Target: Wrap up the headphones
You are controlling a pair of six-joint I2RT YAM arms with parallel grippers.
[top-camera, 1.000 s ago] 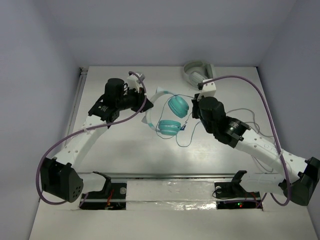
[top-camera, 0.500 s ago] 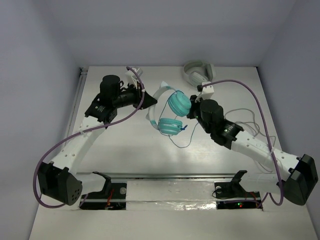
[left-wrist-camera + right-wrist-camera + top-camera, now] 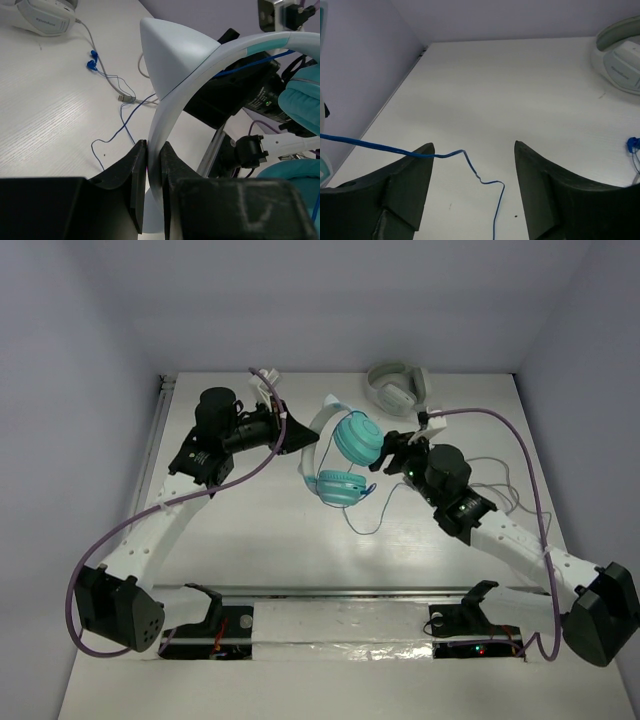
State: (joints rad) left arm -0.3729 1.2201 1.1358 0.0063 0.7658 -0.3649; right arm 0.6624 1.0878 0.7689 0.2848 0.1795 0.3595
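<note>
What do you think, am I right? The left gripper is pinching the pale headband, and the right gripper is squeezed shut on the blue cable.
Not quite. The right gripper is open: the right wrist view shows its fingers apart, the blue cable passing between them ungripped. The left gripper is pinching the pale headband, as you said.

Right hand [image 3: 473, 146] has swung open — headphones [image 3: 340, 486] nudged slightly away.
</note>
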